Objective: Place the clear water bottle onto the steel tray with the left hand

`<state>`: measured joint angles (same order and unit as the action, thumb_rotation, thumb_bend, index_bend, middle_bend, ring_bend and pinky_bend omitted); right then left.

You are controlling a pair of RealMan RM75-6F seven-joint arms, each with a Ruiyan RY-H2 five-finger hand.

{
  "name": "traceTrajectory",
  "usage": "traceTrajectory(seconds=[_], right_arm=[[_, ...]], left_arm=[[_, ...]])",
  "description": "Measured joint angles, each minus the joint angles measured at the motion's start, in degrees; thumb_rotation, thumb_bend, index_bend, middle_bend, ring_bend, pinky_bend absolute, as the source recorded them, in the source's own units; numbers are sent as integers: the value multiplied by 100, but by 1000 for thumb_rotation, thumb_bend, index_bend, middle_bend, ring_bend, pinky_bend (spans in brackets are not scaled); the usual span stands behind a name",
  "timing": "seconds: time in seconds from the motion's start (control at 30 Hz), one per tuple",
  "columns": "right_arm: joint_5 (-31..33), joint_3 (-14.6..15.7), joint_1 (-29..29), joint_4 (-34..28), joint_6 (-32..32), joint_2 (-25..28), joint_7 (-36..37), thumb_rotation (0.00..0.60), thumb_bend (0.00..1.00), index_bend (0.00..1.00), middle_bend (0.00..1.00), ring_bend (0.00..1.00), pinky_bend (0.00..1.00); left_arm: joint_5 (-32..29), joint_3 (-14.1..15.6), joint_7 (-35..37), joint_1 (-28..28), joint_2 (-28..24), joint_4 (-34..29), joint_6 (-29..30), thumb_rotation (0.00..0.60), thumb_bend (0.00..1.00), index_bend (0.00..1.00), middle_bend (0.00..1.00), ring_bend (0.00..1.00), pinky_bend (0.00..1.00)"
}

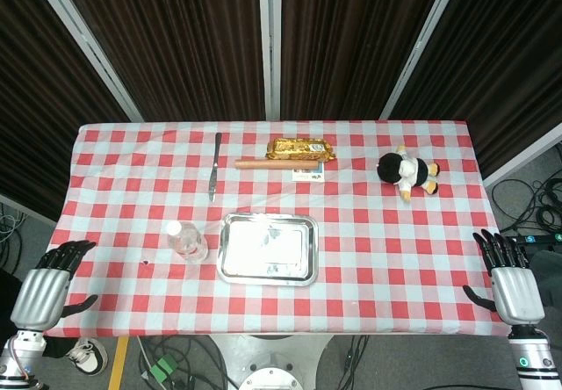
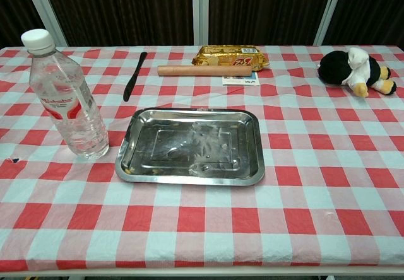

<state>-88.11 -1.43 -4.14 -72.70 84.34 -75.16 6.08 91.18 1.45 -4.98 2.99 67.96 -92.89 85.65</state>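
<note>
The clear water bottle [image 1: 186, 241] [image 2: 66, 95] with a white cap stands upright on the checked cloth, just left of the steel tray [image 1: 303, 227] [image 2: 247, 123]. Nothing lies in the tray, which sits near the table's front middle. My left hand [image 1: 44, 286] hangs at the table's front left corner, well apart from the bottle, fingers spread and holding nothing. My right hand [image 1: 509, 280] is at the front right corner, likewise spread with nothing in it. Neither hand shows in the chest view.
A black knife [image 1: 214, 166] [image 2: 134, 75] lies behind the bottle. A wooden rolling pin [image 1: 279, 163] [image 2: 204, 70], a gold snack packet [image 1: 302, 148] [image 2: 230, 55] and a small card [image 1: 307, 176] sit at the back middle. A plush toy [image 1: 407, 172] [image 2: 353, 70] lies back right.
</note>
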Motion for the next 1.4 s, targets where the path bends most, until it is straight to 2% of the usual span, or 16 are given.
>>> traceTrajectory(seconds=[0.37,0.5,0.8,1.03,1.1,1.17,1.4], right_arm=[[-4,-15,-7,-16,11,15,30,600,111,65,43,0,0],[41,-29,-4,-20,-11,28,43,600,111,65,43,0,0],[59,-18,-9,93,-64,-35,10,600,111,65,42,0,0],[99,-24,-19,166,-110,-87,-33,600,110,65,42,0,0],[131,-33,-23,188,-143,-93,-20,600,110,65,42,0,0],[166,-43,-33,215,-193,-102,-9,600,110,65,42,0,0],[259,-75,-62,305,-301,-140,13,600,110,65,42,0,0]], left_arm=[[-60,-31,71,50,-32,-124,-62,600,52,208,263,175,231],[-197,-73,330,68,-15,-154,-131,600,51,208,263,175,231],[-800,-249,2106,189,124,-117,-682,600,0,208,263,175,229],[-1251,-507,4032,476,329,40,-1555,600,0,208,242,171,222],[-1311,-581,4393,600,458,182,-1805,600,0,208,237,168,220],[-1347,-666,4607,762,620,357,-2015,600,0,208,228,164,219],[-1416,-922,4667,1262,1109,721,-2445,600,0,206,217,158,216]])
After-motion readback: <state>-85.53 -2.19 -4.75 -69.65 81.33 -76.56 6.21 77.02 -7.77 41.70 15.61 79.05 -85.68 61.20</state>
